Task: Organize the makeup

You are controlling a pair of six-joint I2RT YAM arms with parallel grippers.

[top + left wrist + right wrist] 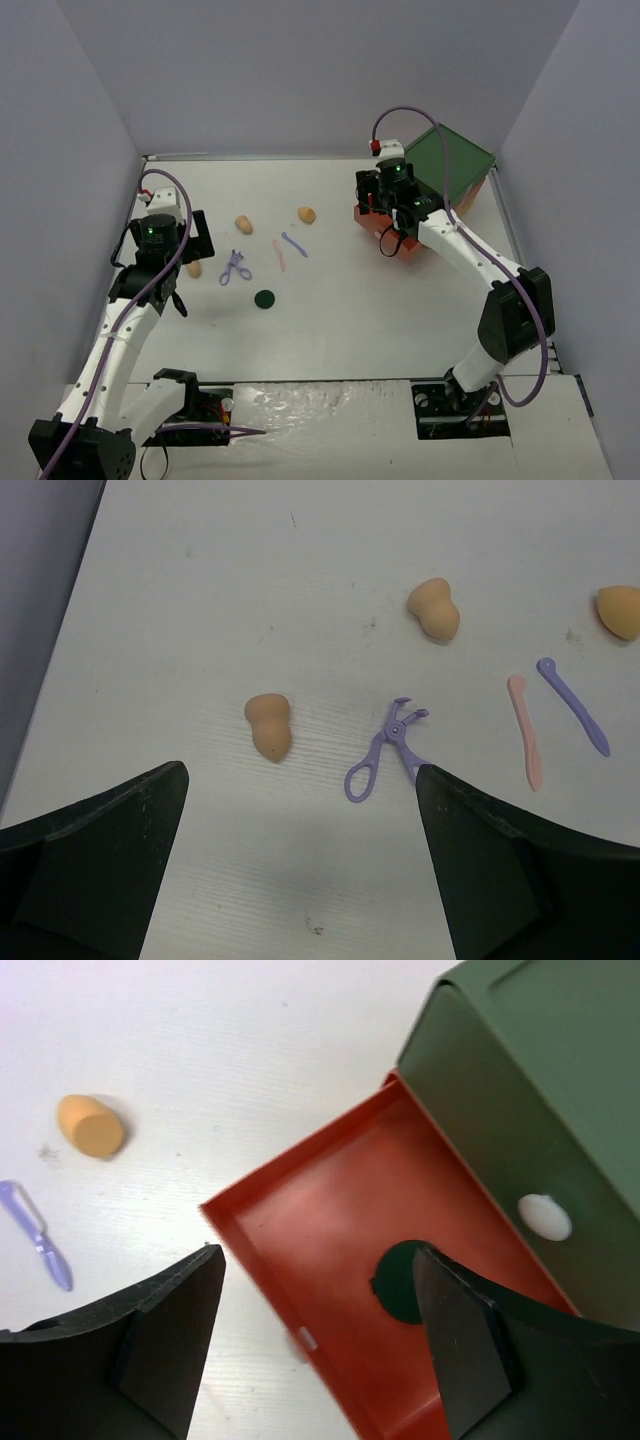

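Observation:
My left gripper (178, 298) (300, 773) is open and empty, hovering just near of a tan sponge (268, 725) (194, 268) and the lilac scissor-like tool (385, 752) (235, 267). Two more tan sponges (243, 223) (306, 214), a pink stick (280, 255) (524, 730), a lilac stick (294, 244) (572, 705) and a dark green disc (264, 298) lie on the table. My right gripper (379, 199) (318, 1255) is open and empty above the pulled-out red drawer (300, 1210), which holds another dark green disc (398, 1282).
The drawer chest (450, 160) with a green top stands at the back right; a white knob (545, 1217) shows on its green drawer front. Grey walls close in the table on the left, back and right.

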